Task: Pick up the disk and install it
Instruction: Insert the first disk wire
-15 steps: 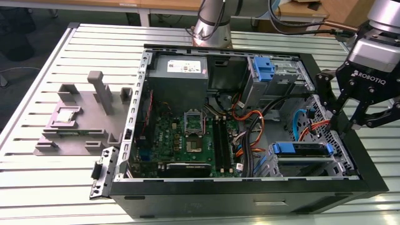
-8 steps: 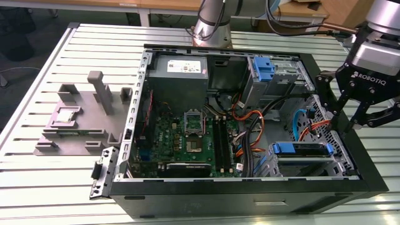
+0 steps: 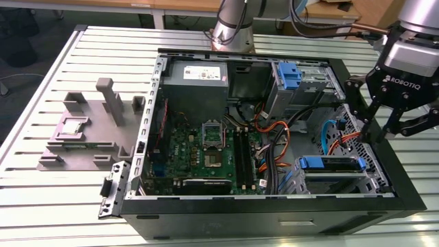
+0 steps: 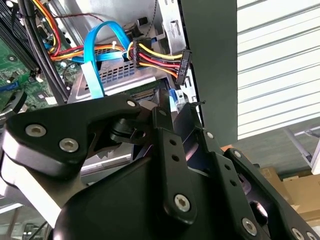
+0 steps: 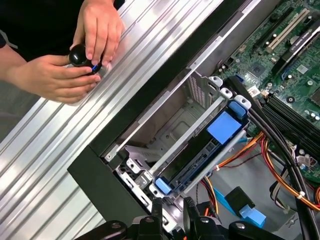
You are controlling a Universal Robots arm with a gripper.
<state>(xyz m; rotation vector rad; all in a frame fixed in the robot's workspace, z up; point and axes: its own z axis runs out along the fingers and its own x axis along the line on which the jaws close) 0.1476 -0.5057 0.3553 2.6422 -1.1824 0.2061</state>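
Bench: slatted aluminium bench [image 3: 41, 206] carries all you work on. In the first wrist view a person's hands [image 5: 75, 65] rest on it beside the case, pinching a small dark knob.
Computer case: the computer case [image 3: 274, 213] lies on its side with the panel off, so you look straight onto the motherboard [image 3: 205, 149].
Fixture: a grey fixture [image 3: 103, 113] stands on the bench at the exterior view's left, close beside the case.
Drive cage: the drive cage [image 3: 336, 181] sits in the case corner nearest the arm. In the first wrist view one bay [image 5: 167, 132] gapes bare.
Disk: the disk [image 3: 331, 163] lies inside the cage in its blue carrier, in the bay next to the bare one [image 5: 223, 125].
Progress: you can judge the pick-up and the seating as done, since the disk looks fully home. Whether it is latched, you cannot tell.
Cables: the power plug [image 4: 183, 61] and blue data cable [image 4: 92, 60] hang loose and look unconnected.
Jaws: they stand apart and hold nothing.
Disk to jaws: in the exterior view the jaws hang above the case wall at that view's right, higher than the disk and clear of it. In the first wrist view the fingertips [image 5: 156, 210] sit near the carrier's end, with no contact you can see.
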